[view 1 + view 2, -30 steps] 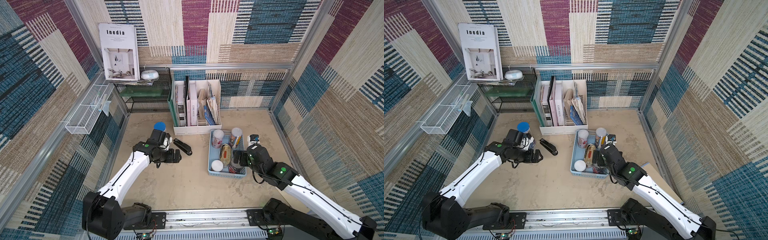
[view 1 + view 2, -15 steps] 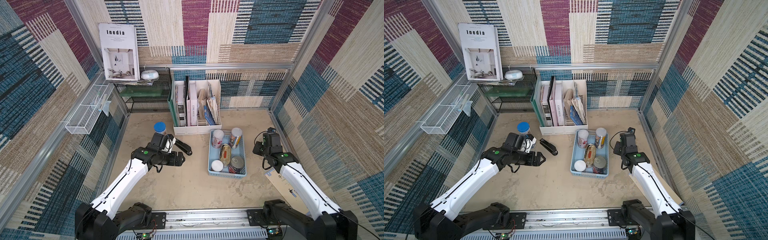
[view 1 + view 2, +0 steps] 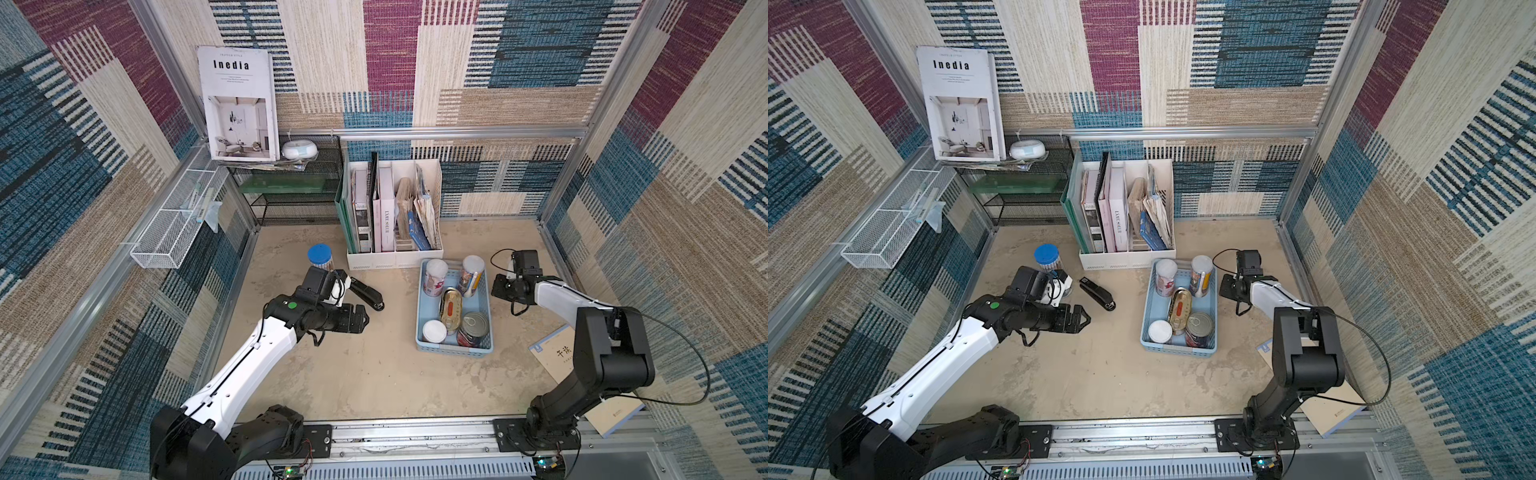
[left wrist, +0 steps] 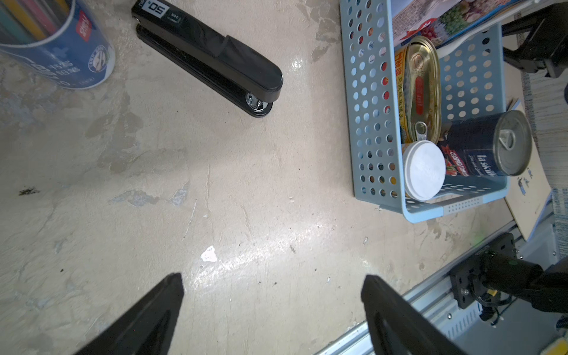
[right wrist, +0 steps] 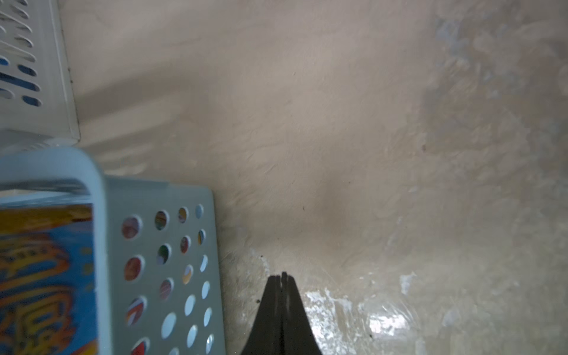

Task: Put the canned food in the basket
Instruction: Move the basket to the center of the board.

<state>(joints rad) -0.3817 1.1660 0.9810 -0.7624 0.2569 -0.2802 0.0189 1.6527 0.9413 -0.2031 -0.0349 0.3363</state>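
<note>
As far as I can judge from how things lie, the job is done: all five cans sit inside the basket (image 3: 455, 348). Two slim cans (image 3: 435, 277) stand side by side at its far end, just in front of the file holder (image 3: 395, 258). The oval tin (image 3: 451, 306) lies along the middle, though I cannot tell whether it rests flat or leans on its neighbours. A third slim can (image 3: 434, 331) and the steel can (image 3: 475, 328) stand at the near end, close together. Both top views show no can out on the table (image 3: 374, 374). What stands there is not food: a stapler (image 3: 365, 293) and a pencil tube (image 3: 321, 257).

My left gripper (image 4: 272, 278) hangs over bare table with its jaws wide apart and nothing between them. It is near the stapler and well apart from the basket. My right gripper (image 5: 281, 276) has its jaws pressed together on nothing. It sits low, just beside the basket's outer wall on the right, at the far end. Whether it touches that wall I cannot say from the wrist view.

I see nothing left to carry. All that remains, I think, is to push the basket to the left with my closed right gripper.
</note>
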